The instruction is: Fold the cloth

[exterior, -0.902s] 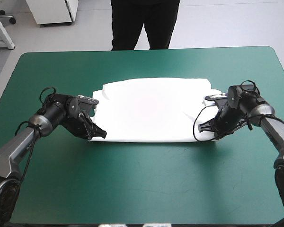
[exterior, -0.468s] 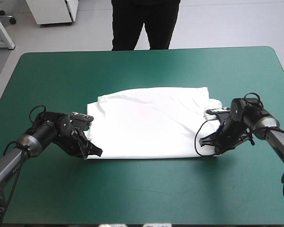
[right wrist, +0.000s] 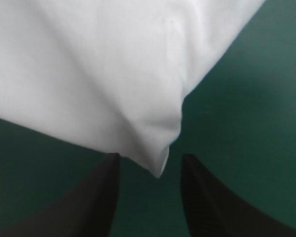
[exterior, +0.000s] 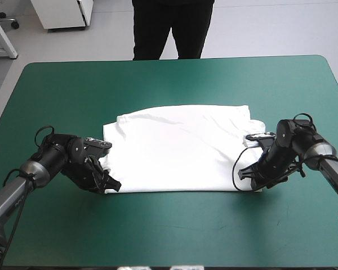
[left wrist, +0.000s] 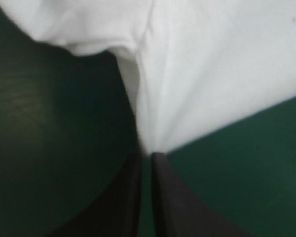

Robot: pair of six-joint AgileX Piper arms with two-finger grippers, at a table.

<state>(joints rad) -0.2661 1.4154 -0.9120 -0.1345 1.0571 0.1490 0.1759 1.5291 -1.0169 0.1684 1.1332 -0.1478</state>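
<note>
Left gripper (exterior: 113,185): black fingers all but closed, just letting go of the T-shirt's near left corner.
T-shirt (exterior: 180,149): white, folded flat, mid-table on the teal-green cover (exterior: 174,79).
Right gripper (exterior: 243,175): fingers parted, the near right corner loose between them.

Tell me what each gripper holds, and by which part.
Left gripper: just opening, letting go of the T-shirt at its near left corner. Right gripper: open, holding nothing; the near right corner lies between its fingers.
</note>
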